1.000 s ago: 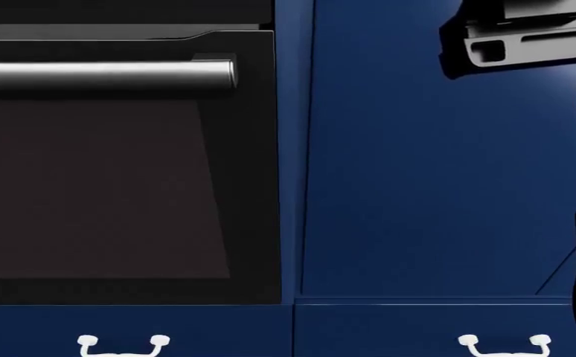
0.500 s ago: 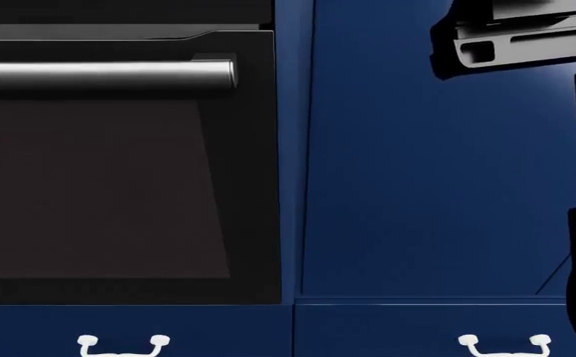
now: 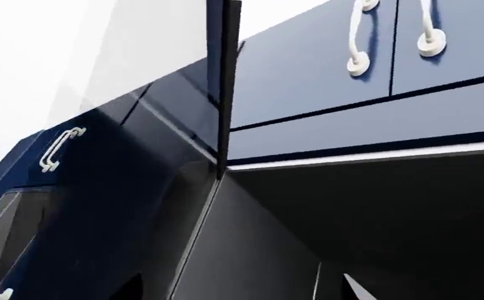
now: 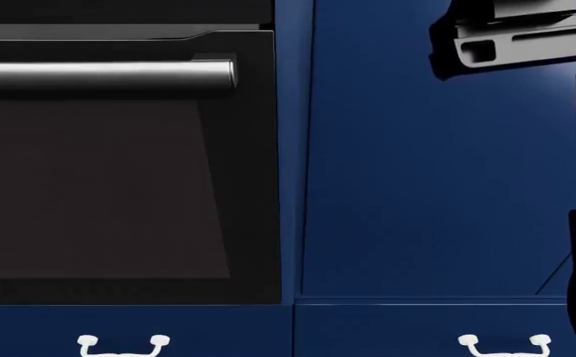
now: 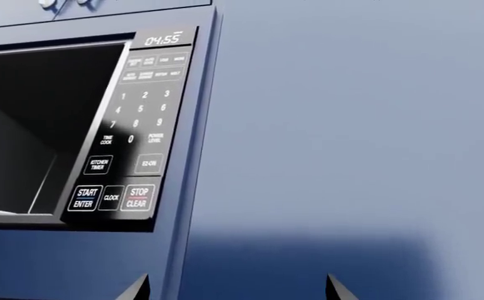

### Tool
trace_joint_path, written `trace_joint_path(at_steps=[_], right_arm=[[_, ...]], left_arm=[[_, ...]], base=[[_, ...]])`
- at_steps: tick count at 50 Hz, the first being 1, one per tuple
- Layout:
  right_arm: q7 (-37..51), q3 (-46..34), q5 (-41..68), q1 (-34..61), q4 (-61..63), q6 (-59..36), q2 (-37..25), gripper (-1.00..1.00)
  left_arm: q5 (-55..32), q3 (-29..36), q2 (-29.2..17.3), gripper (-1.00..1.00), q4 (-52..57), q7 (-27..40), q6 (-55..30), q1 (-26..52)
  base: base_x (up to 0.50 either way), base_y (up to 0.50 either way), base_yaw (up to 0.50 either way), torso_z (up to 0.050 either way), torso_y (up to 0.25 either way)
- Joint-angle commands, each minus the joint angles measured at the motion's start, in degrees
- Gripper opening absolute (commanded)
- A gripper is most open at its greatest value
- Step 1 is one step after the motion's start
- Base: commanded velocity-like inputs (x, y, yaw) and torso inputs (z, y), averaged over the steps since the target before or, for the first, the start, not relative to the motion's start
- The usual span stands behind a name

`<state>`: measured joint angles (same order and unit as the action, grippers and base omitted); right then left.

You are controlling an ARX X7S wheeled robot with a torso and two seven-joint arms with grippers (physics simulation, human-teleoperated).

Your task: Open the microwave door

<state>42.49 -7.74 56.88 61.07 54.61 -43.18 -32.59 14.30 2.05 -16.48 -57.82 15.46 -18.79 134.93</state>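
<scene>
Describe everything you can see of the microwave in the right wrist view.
The microwave is set flush into blue cabinetry. Only its right part shows: the dark inside, with the edge of a pale plate at the bottom, and beside it a black control panel. The panel has a clock display reading 04:55, a number keypad, and START/ENTER, CLOCK and STOP/CLEAR buttons at its base. The door is open. Nothing touches it; the right gripper's fingertips sit apart from it.
</scene>
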Motion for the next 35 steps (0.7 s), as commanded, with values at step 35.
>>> trace_joint_path(at_steps=[35], right_arm=[[1.8,-2.4,1.9,4.0,-0.4,-0.9,0.1,1.0]], left_arm=[[20.4,0.2,-17.9,1.0,6.4,-4.8,-6.7,0.1]], base=[[0.0,0.0,0.0,0.0,0.0]])
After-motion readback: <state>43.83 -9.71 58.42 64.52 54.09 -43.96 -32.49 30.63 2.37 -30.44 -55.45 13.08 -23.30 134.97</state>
